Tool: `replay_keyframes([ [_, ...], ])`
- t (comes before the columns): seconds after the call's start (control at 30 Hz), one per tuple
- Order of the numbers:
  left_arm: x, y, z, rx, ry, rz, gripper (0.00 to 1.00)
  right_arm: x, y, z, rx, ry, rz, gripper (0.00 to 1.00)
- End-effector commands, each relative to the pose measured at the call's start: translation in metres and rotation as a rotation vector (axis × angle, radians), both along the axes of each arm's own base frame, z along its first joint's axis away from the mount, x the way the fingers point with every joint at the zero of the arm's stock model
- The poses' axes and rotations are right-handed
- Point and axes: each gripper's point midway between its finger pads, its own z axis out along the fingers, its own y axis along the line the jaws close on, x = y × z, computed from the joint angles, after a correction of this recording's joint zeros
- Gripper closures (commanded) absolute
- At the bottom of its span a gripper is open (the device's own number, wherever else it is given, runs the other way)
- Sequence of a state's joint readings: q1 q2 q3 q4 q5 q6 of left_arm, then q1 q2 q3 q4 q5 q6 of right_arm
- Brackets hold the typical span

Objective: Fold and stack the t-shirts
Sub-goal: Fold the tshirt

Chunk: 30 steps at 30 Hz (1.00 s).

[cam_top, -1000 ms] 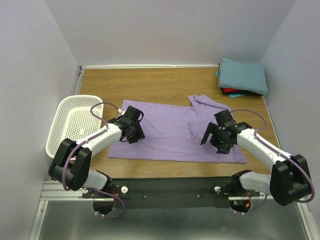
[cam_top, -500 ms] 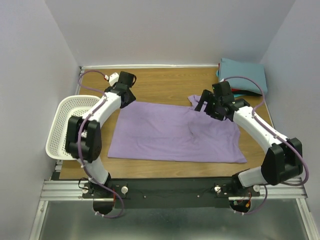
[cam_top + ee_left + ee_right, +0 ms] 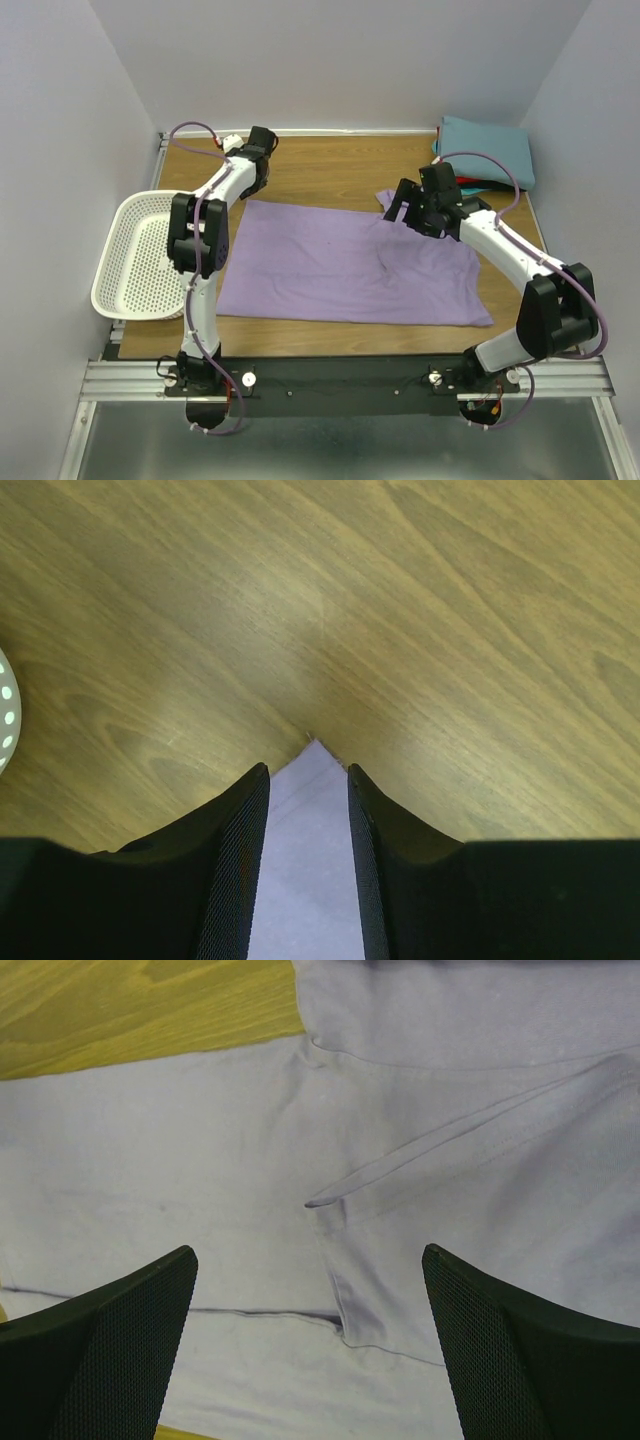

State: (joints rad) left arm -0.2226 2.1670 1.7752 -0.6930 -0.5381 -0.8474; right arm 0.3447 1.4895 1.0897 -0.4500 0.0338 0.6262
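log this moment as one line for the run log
left end effector: open, fingers either side of lavender t-shirt far-left corner | right end effector: open, above lavender t-shirt | teal t-shirt: folded, far right

looking down from above and behind both bases, taking in the whole table [image 3: 330,165]. from the left wrist, pointing down at a slant, close on wood and a corner of the lavender t-shirt [image 3: 308,880]. from the right wrist, facing down close on the same shirt, sharing it with the overhead.
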Motion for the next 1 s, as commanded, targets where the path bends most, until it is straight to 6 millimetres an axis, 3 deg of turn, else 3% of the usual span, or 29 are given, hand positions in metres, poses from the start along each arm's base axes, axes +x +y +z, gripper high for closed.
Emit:
replay_keyframes([
  [0.0,-0.009,0.008,-0.005,0.046,0.04,0.007,0.55,0.0,-0.006,0.002,-0.017,-0.028,-0.006,0.0],
  [0.43,-0.004,-0.005,-0.041,-0.002,0.101,-0.015,0.56,-0.005,-0.004,-0.006,0.003,-0.017,-0.008,0.0],
  [0.63,-0.003,-0.007,-0.048,-0.006,0.117,-0.02,0.57,-0.007,-0.005,-0.01,0.002,-0.012,-0.008,0.0],
  [0.83,-0.008,0.0,-0.043,0.011,0.107,0.004,0.73,-0.004,-0.01,-0.011,-0.025,-0.02,-0.022,0.0],
  [0.9,-0.009,0.003,-0.041,0.007,0.097,0.012,0.86,0.0,-0.012,-0.011,-0.038,-0.026,-0.03,0.0],
  [0.93,-0.01,0.007,-0.04,0.006,0.093,0.019,0.98,0.004,-0.011,-0.009,-0.043,-0.03,-0.028,0.0],
  [0.97,-0.01,0.01,-0.038,0.006,0.089,0.022,1.0,0.008,-0.012,-0.007,-0.047,-0.037,-0.033,0.0],
])
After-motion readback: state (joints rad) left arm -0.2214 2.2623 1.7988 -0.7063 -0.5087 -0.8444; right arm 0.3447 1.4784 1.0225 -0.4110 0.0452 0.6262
